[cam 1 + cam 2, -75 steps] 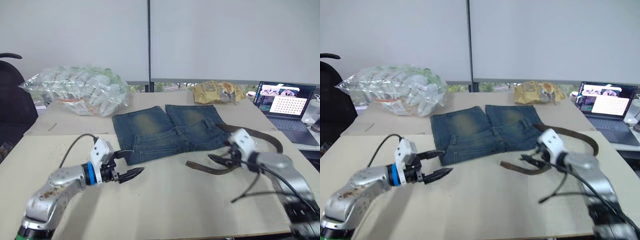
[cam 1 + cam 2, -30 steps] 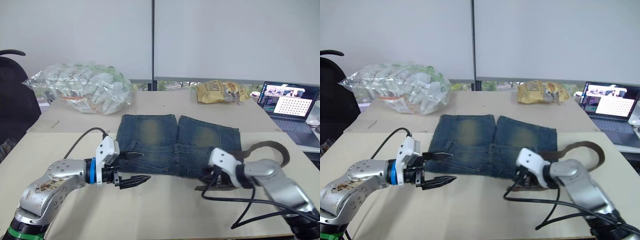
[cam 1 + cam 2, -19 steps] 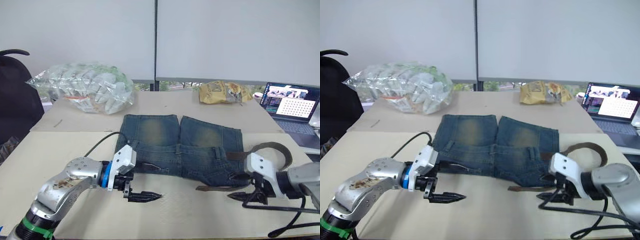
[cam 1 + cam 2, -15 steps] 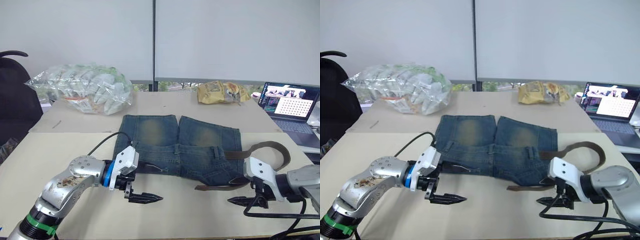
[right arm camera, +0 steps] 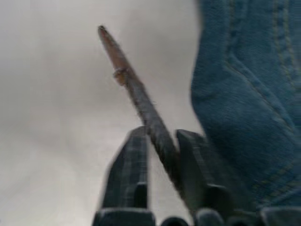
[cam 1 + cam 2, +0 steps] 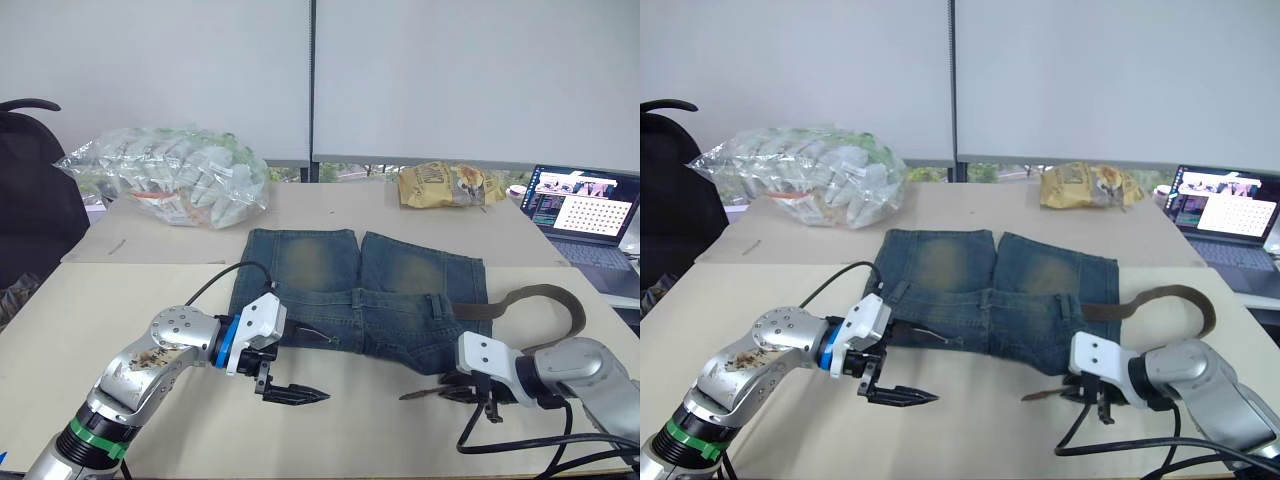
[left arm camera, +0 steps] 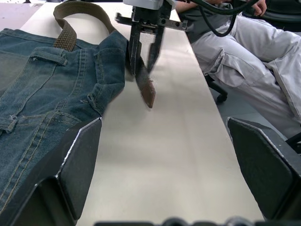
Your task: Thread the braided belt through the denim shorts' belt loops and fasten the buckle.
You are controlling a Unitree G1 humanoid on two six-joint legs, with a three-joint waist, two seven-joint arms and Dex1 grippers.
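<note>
1. Right tool is closing onto the braided belt's tapered end, lifting its tip.
2. Left tool hovers, fingers spread wide.
3. Faded denim shorts lie flat on the desk.

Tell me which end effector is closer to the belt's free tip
The right. The right end effector is closing on the braided belt just behind its tip, beside the denim shorts. The left end effector hovers open over the table, well across from it.

A clear plastic bag of white packets lies at the far left of the table. A yellow snack bag lies at the far edge, with an open laptop to its right. A black chair stands left of the table.
</note>
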